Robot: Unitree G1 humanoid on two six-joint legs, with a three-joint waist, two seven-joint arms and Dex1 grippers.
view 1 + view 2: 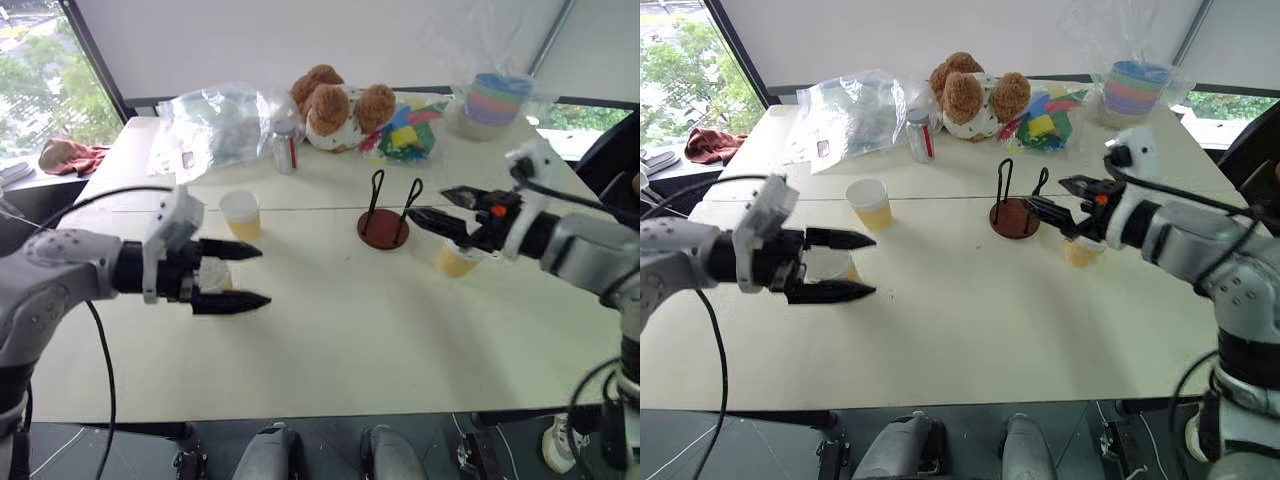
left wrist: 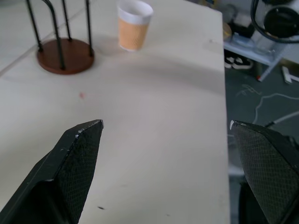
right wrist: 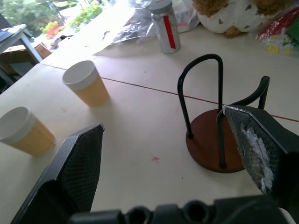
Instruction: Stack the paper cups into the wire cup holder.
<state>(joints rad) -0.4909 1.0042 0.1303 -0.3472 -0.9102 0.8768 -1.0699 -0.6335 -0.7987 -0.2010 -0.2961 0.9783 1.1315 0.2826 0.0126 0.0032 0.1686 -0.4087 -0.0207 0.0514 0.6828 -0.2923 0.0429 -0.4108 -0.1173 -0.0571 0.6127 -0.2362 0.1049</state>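
Note:
Three paper cups with yellow-orange lower bands stand on the white table. One cup is at the left middle. A second cup is partly hidden behind my left gripper. The third cup sits right of the wire cup holder, partly behind my right gripper. The holder has a reddish-brown disc base and two black wire loops, and it holds no cup. My left gripper hovers open above the table, pointing right. My right gripper is open and empty, raised just right of the holder and pointing left at it.
Along the back of the table are a clear plastic bag, a silver-and-red can, brown plush toys, colourful pieces and a wrapped pastel cup stack. A reddish cloth lies off the far left corner.

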